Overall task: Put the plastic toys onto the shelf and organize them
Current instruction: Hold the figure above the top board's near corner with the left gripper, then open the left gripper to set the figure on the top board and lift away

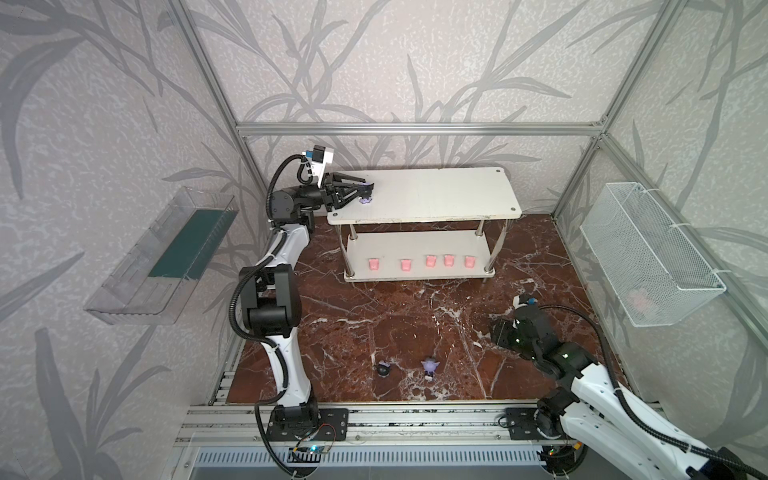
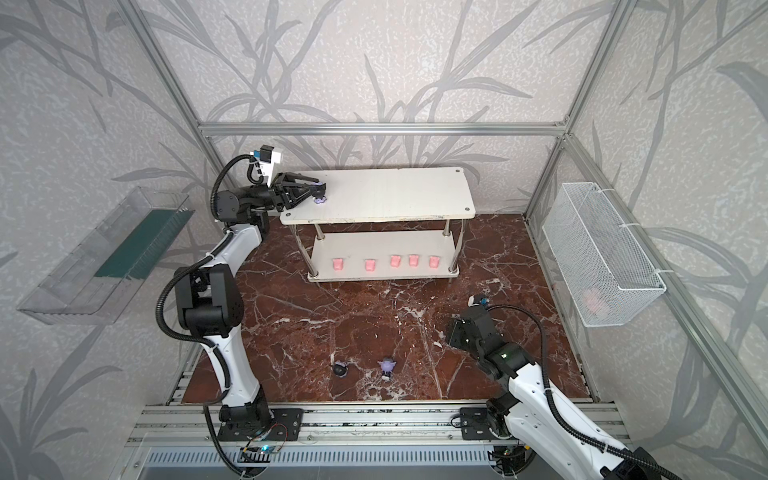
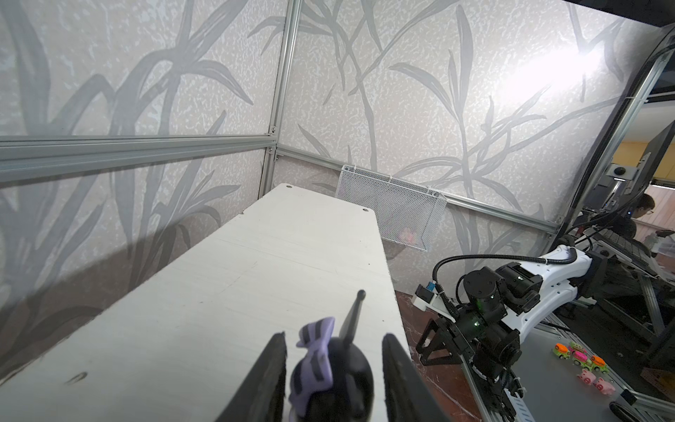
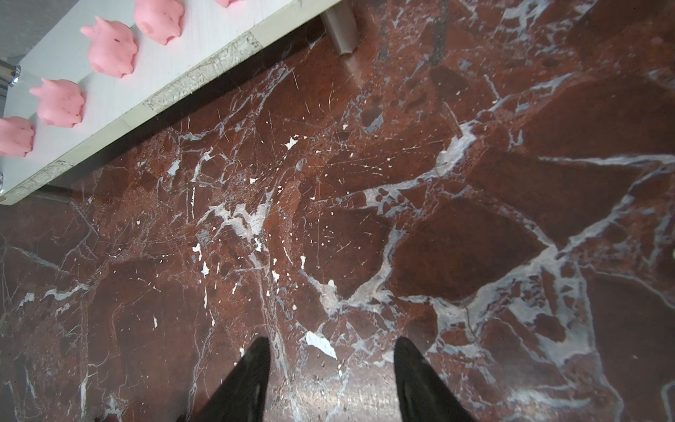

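Observation:
The white two-tier shelf (image 1: 436,195) (image 2: 386,195) stands at the back of the marble floor. My left gripper (image 1: 365,192) (image 2: 319,192) (image 3: 334,336) hovers over the left end of its top board (image 3: 255,274). It is open, its fingers either side of a black figurine with a lilac bow (image 3: 328,376) (image 1: 365,200) that stands on the board. Several pink piglets (image 1: 430,260) (image 4: 111,47) line the lower tier. A black figurine (image 1: 383,368) and a lilac one (image 1: 429,367) stand on the floor near the front. My right gripper (image 1: 498,328) (image 4: 331,341) is open over bare floor, holding nothing.
A clear plastic bin (image 1: 162,257) hangs on the left wall. A white wire mesh basket (image 1: 648,253) hangs on the right wall with something pink inside (image 1: 638,299). Aluminium rails (image 1: 374,419) run along the front edge.

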